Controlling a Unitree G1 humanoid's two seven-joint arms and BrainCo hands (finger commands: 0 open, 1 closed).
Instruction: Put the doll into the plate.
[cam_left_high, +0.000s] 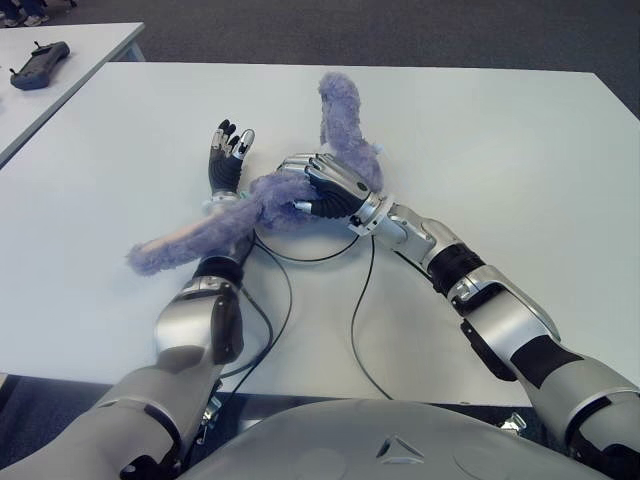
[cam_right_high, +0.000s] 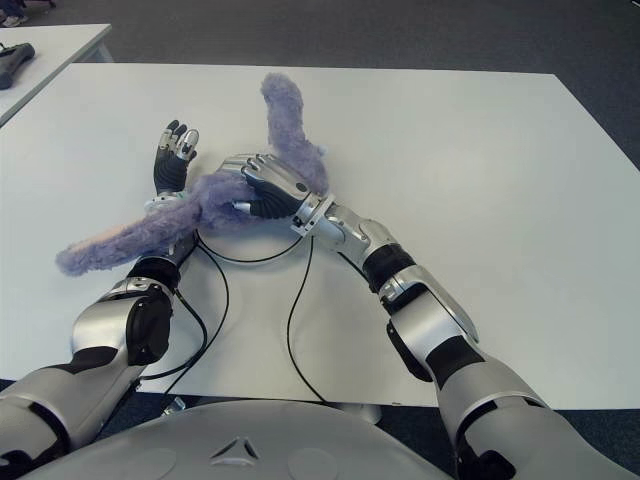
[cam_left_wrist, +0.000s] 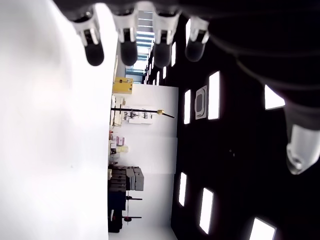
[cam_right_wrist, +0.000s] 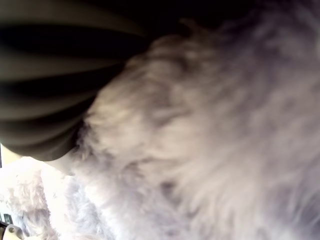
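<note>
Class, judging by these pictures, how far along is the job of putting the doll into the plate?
Done: the right hand grips the fluffy purple plush doll, which drapes across the left wrist. In hand: the open left hand holds nothing. Left: the placing; no plate shows on the white table.

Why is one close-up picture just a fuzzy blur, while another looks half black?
Right wrist view: the purple doll fills the lens, too near to focus. Left wrist view: the ceiling with its bright lights looks black beside the glaring white table.

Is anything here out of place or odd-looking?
Yes: the purple doll lies draped across the left wrist, behind the open left hand, while the right hand clutches its middle. No plate shows anywhere on the white table.
</note>
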